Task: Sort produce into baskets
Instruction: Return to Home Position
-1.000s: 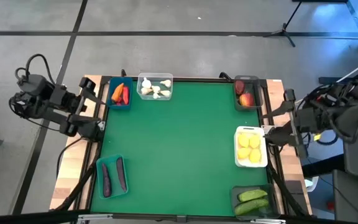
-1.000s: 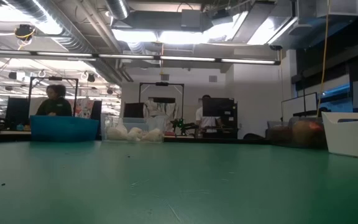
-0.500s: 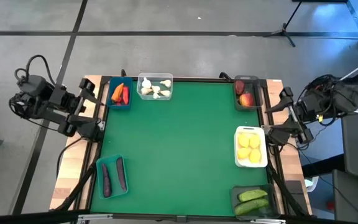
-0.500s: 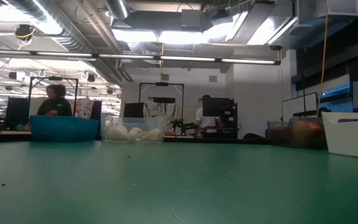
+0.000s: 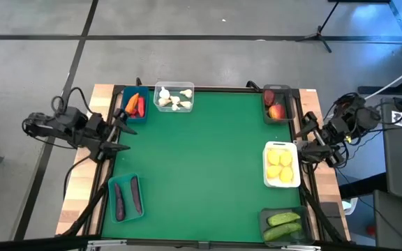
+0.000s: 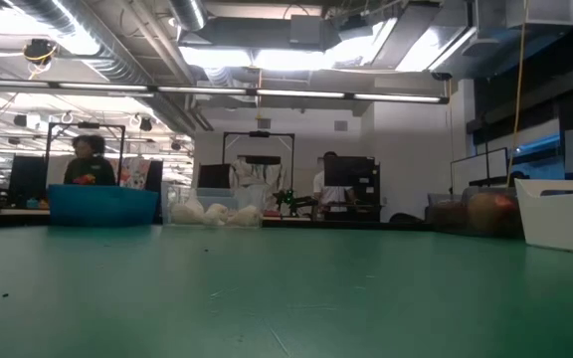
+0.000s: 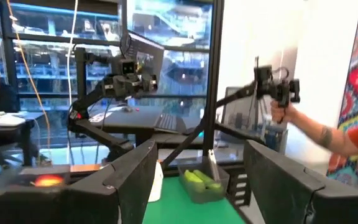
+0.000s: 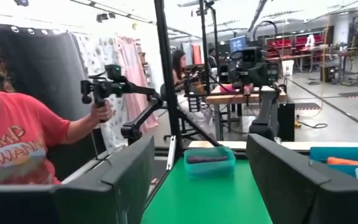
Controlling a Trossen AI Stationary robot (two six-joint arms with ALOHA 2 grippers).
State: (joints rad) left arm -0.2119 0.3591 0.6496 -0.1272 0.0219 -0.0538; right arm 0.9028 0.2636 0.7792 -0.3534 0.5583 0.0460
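While the green table (image 5: 201,160) is filling the middle of the high view, both arms are reaching in from its side edges. The left gripper (image 5: 119,132) is hanging at the middle left of the frame, just over the table's edge, with its fingers (image 7: 126,180) spread wide and gripping nothing. The right gripper (image 5: 304,138) is hanging at the middle right, beside the white basket (image 5: 282,144), with its fingers (image 8: 120,177) likewise spread and gripping nothing.

Six baskets are standing along the table's border.
- The white basket, at centre right, is holding yellow lemons (image 5: 280,167).
- The lower dark basket (image 5: 264,217), at lower right, is holding green cucumbers (image 5: 283,219).
- The teal basket (image 5: 112,202), at lower left, is holding two purple eggplants (image 5: 119,202).
- The clear basket (image 5: 174,109), at upper centre-left, is holding white garlic (image 5: 167,100).
- The upper dark basket (image 5: 289,104), at upper right, is holding red apples (image 5: 277,110).
- The blue basket (image 5: 134,119), at upper left, is holding an orange carrot (image 5: 131,103) touching a red pepper (image 5: 141,106).

At the left of the right wrist view, a person in a red shirt (image 8: 17,143) is gripping a handheld device (image 8: 107,84).
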